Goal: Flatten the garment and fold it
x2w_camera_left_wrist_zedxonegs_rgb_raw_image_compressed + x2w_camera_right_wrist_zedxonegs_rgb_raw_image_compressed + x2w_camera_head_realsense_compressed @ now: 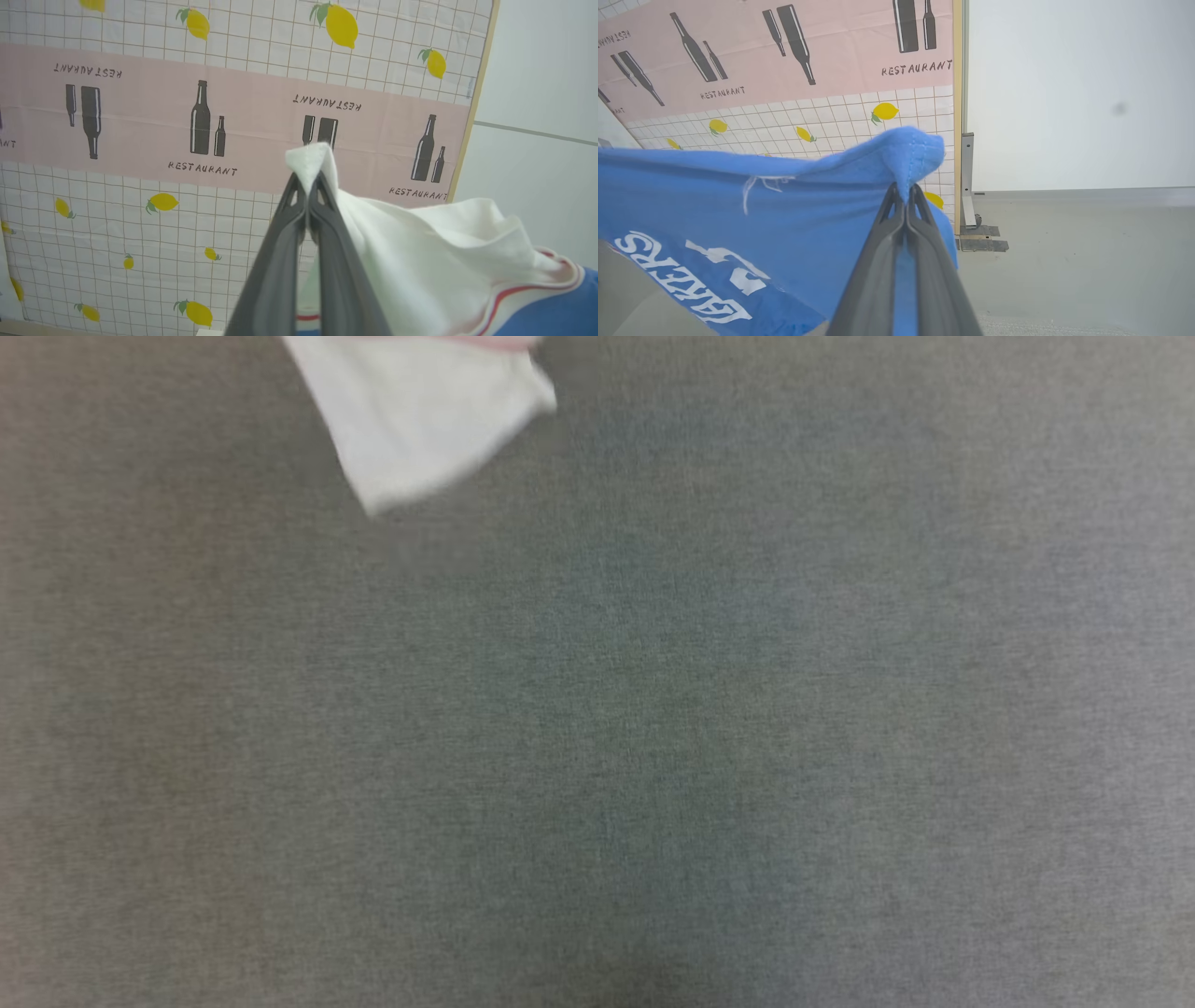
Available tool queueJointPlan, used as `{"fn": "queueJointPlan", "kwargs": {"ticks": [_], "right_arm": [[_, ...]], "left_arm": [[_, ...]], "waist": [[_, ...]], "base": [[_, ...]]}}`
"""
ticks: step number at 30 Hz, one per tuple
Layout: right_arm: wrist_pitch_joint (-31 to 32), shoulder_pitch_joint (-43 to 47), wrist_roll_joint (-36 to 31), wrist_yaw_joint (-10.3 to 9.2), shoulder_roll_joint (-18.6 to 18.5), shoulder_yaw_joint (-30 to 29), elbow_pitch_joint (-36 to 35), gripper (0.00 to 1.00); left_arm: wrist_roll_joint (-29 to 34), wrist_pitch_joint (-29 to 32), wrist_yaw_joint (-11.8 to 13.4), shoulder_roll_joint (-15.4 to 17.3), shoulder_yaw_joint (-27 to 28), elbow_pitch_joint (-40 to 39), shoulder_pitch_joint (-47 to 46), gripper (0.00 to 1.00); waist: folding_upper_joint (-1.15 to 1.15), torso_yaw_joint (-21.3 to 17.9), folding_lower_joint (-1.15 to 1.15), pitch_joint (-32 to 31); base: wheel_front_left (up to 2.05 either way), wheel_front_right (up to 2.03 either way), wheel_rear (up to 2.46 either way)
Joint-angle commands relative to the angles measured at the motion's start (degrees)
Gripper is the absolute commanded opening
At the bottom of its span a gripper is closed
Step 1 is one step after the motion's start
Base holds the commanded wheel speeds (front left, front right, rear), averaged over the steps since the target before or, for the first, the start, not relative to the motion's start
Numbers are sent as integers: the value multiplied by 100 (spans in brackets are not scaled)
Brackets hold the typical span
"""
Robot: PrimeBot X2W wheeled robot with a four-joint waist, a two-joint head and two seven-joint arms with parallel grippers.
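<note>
The left hand (pixel 307 179) is seen clenched at the centre of the left wrist view, its two dark fingers (pixel 280 261) pressed tight together, with a peak of white cloth from the garment (pixel 420 252) pinched at the tips and poking out just above them. From that pinch the white sleeve is draped down to the lower right of the frame, where the red-and-white striped trim (pixel 528 289) is met, and royal blue is caught in the very corner. Over to the right wrist view: the right hand (pixel 903 189) is likewise clamped shut, this time on a folded blue edge that is bunched above the fingertips. The blue body is stretched away to the left of that frame, and the white lettering (pixel 682 275) is shown upside down at the lower left. Behind both hands a printed backdrop (pixel 140 116) of lemons, bottles and the word RESTAURANT is stood, framed by a wooden edge (pixel 957 116), with a white wall (pixel 1064 93) and grey floor (pixel 1087 233) to the right. In the head view a blurred white corner of the garment (pixel 420 420) is seen at the upper left, over the grey bench (pixel 653 728); whether it is touching cannot be told.
</note>
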Motion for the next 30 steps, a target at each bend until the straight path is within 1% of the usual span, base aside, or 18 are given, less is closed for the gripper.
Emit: {"fn": "queueJointPlan", "kwargs": {"ticks": [1,2,5,9,11,13,17,22,26,29,30], "right_arm": [[-186,-122,-34,-9,-5,-31,114,0],[-306,-184,-32,-9,-7,-29,174,0],[-545,-243,27,-9,-64,34,403,0],[-674,55,359,-9,-239,318,524,0],[-678,356,560,-9,-383,534,517,0],[-735,705,817,-9,-531,631,476,0],[-860,1590,1254,-9,-857,860,365,0],[-949,3042,1897,-9,-1078,1109,19,0],[-971,4239,2263,-9,-1208,1289,-378,0],[-982,5238,2430,-9,-1247,1346,-778,0],[-1023,6178,2481,-9,-1315,1405,-1139,0]], "left_arm": [[42,-231,57,-10,81,81,-210,0],[15,-339,53,-54,117,142,-292,0],[-54,-604,-72,-138,147,371,-377,0],[-203,-862,-323,-261,140,674,-129,0],[-278,-969,-456,-287,139,804,95,0],[-374,-1095,-601,-330,153,918,337,0],[-502,-1349,-852,-420,91,1003,1056,0],[-747,-1541,-1016,-533,19,896,2375,0],[-978,-1543,-1036,-623,2,522,3684,0],[-1132,-1449,-938,-662,-14,66,4832,0],[-1243,-1246,-799,-701,-115,-460,5918,0]], "waist": [[0,-98,-1,395],[0,-82,-1,424],[0,-5,-1,487],[0,150,-1,451],[0,212,-1,387],[0,290,-1,287],[0,412,-1,-76],[0,513,-1,-753],[0,542,-1,-1237],[0,557,-1,-1549],[0,570,-1,-1783]], "base": [[0,0,0],[0,0,0],[0,0,0],[0,0,0],[0,0,0],[0,0,0],[0,0,0],[0,0,0],[0,0,0],[0,0,0],[0,0,0]]}}
